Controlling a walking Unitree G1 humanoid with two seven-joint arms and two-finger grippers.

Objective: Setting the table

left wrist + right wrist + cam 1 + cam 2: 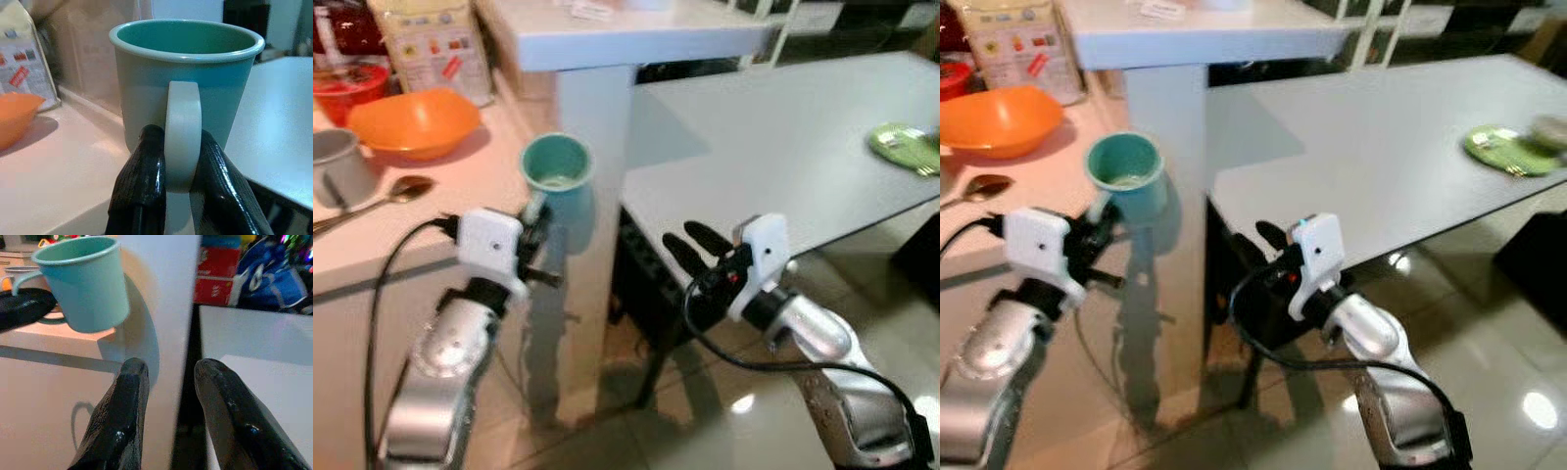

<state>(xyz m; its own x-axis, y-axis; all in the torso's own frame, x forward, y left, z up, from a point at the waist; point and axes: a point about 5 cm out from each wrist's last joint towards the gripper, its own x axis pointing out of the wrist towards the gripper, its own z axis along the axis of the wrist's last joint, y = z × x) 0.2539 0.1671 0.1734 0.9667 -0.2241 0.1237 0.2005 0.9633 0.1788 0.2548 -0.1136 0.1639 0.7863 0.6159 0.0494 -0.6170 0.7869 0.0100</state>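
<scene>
Left wrist view has the left end effector (182, 196) pinching only the handle of the teal mug (186, 73) at the counter (499, 166) edge, so it may swing or slip, while the right end effector (168, 406), fingers apart, holds nothing.

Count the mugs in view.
2. A teal mug at the counter's edge, its handle gripped by the left tool. A grey mug stands at the counter's left, partly cut off. Others may be out of frame.
</scene>
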